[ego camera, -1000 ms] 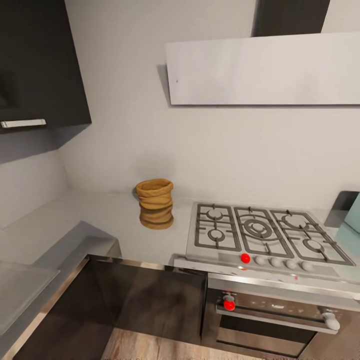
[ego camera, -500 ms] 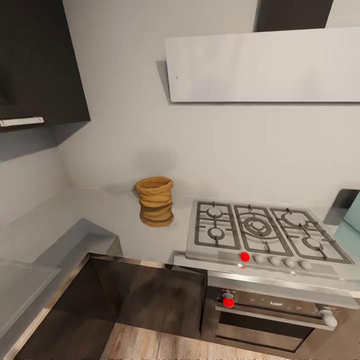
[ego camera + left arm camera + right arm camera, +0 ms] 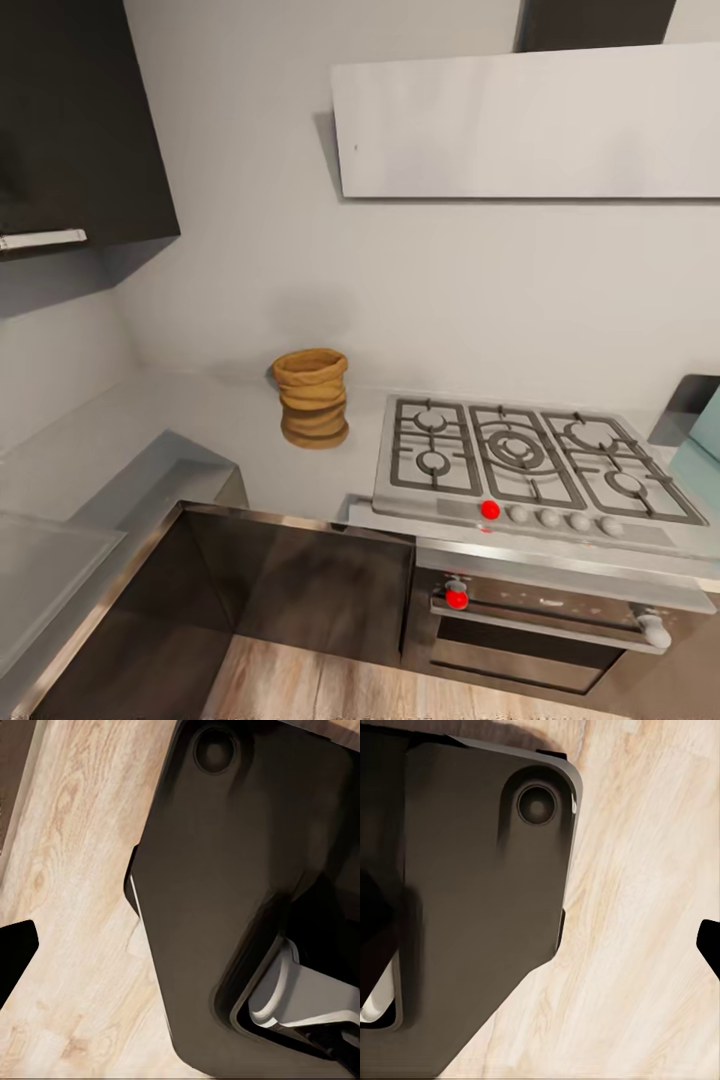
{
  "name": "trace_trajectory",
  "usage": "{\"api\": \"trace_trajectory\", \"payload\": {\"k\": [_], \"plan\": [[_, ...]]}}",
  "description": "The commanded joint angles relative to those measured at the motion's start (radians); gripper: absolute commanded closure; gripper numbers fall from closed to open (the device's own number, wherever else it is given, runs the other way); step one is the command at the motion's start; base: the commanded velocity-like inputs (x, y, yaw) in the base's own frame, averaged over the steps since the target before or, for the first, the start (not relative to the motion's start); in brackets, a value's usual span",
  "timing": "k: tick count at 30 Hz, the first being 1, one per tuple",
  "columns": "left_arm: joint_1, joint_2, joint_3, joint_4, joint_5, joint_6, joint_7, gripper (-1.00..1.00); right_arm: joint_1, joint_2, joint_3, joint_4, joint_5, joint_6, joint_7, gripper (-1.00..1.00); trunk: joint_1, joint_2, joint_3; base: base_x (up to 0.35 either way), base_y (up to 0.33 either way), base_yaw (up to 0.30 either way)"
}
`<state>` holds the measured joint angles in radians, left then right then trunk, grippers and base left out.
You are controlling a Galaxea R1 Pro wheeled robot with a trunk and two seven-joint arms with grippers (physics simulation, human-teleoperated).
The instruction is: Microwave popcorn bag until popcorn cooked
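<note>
Head view: the popcorn bag (image 3: 312, 397) stands upright on the countertop (image 3: 250, 450), at nine o'clock of the hob (image 3: 520, 465). We should roll closer, squarely. Gripper openings: we cannot tell.

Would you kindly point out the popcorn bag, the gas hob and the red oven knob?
popcorn bag (image 3: 312, 398), head view, wrinkled side.
gas hob (image 3: 520, 452), head view, centre grate.
red oven knob (image 3: 457, 598), head view, knob face.
</note>
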<state>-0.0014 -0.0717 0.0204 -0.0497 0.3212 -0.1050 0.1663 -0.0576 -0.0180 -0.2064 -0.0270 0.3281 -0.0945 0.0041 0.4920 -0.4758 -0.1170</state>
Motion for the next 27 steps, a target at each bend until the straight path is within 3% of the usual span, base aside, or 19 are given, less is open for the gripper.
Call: {"api": "trace_trajectory", "payload": {"k": [1, 11, 27], "plan": [[0.0, 0.0, 0.002, -0.001, 0.004, -0.002, 0.002, -1.0, -0.001, 0.0, -0.009, 0.001, 0.009, -0.004, 0.0, -1.0, -0.004, 0.006, 0.0, 0.0, 0.0, 0.068], [0.0, 0.0, 0.001, -0.001, 0.004, -0.002, 0.003, -1.0, -0.001, -0.003, -0.009, 0.001, 0.009, -0.004, 0.0, -1.0, -0.042, 0.076, 0.015, 0.0, 0.0, 0.082], [0.0, 0.0, 0.002, -0.001, 0.004, -0.002, 0.003, -1.0, -0.001, -0.005, -0.008, 0.001, 0.009, -0.004, 0.0, -1.0, -0.042, 0.076, -0.011, 0.0, 0.0, 0.095]]}}
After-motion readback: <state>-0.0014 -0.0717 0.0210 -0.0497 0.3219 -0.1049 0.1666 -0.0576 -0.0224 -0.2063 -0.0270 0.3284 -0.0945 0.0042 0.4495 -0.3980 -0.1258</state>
